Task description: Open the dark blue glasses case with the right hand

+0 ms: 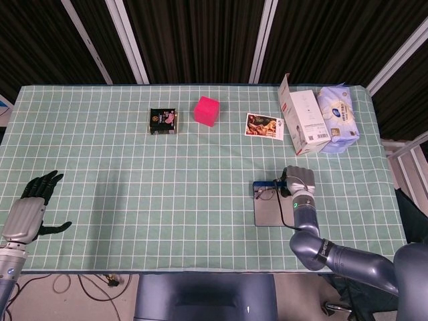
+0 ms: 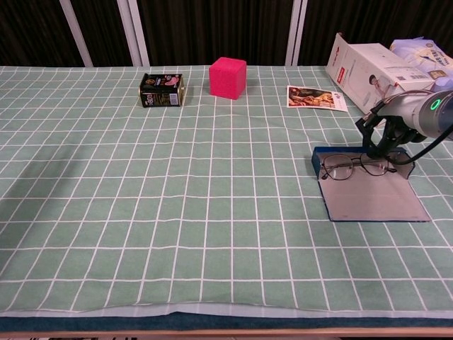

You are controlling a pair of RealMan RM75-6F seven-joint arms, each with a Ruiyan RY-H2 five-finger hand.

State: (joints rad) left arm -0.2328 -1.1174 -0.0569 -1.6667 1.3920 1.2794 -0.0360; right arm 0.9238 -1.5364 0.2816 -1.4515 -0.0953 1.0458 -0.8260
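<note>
The dark blue glasses case [image 1: 273, 210] [image 2: 373, 198] lies open on the right side of the table, its grey-lined lid flat toward the near edge. A pair of thin-framed glasses [image 1: 266, 193] [image 2: 352, 168] rests in its tray. My right hand [image 1: 299, 179] [image 2: 386, 133] hovers over the tray's right end, with its dark fingers [image 2: 372, 142] curled down to the case's far rim. Whether they grip the rim is unclear. My left hand [image 1: 30, 204] is by the near left edge, fingers spread and holding nothing.
A pink cube [image 1: 206, 110] [image 2: 227, 77], a dark tin [image 1: 163, 121] [image 2: 161, 90] and a photo card [image 1: 264, 126] [image 2: 316, 98] stand across the far half. A white carton [image 1: 305, 122] [image 2: 368, 69] and a tissue pack [image 1: 339, 117] sit just behind my right hand.
</note>
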